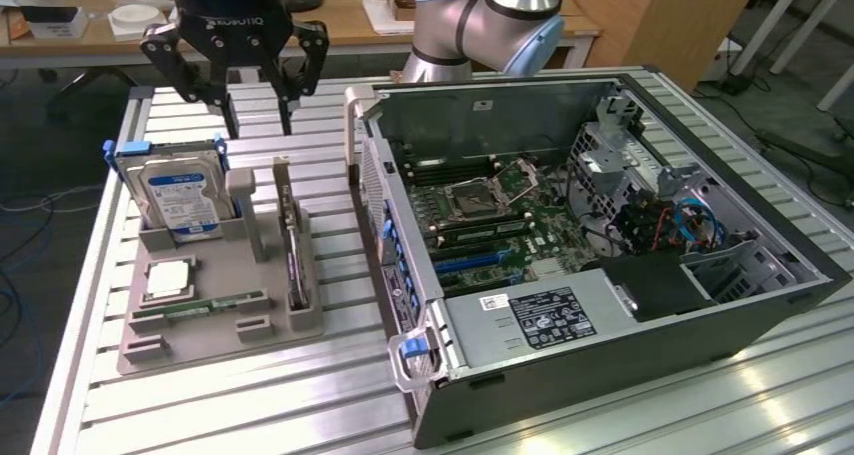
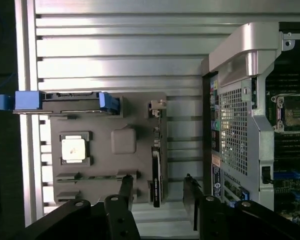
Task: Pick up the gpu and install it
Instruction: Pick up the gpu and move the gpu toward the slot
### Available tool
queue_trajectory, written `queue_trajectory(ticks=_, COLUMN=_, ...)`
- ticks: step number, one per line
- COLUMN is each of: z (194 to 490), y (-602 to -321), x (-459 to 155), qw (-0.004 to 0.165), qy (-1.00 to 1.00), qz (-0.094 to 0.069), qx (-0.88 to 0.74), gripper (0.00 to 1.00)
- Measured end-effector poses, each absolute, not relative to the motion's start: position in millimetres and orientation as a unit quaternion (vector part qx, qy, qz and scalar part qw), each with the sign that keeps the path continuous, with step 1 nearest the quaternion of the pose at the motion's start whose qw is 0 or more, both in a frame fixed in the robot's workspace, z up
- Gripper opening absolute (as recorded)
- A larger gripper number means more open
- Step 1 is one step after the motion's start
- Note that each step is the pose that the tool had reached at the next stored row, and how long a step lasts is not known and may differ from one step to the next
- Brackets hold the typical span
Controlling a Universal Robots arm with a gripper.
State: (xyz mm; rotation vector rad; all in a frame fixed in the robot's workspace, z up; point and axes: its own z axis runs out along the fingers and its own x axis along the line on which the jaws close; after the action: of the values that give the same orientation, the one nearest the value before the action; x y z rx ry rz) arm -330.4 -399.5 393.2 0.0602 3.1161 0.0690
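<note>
The gpu (image 1: 296,263) stands on its long edge in a slot of the grey holder tray (image 1: 214,335), a slim dark card with a metal bracket at its far end. From the wrist view the gpu (image 2: 156,176) is a thin dark strip on the tray (image 2: 105,165). My gripper (image 1: 256,128) hangs high above the tray's far end, open, with nothing between its black fingers. In the wrist view my gripper (image 2: 158,186) straddles the card from above, well clear of it.
On the same tray a hard drive (image 1: 180,195) with a blue label stands upright, beside a processor chip (image 1: 167,278) and a green memory stick (image 1: 214,303). The open computer case (image 1: 587,225) lies on the exterior view's right, motherboard exposed. Its perforated rear panel (image 2: 235,130) faces the tray.
</note>
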Motion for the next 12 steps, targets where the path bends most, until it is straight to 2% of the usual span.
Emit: queue_trajectory(ticks=12, z=380, y=-403, x=-330, qw=0.012, qy=1.0, qz=0.022, qx=-0.002, gripper=0.53)
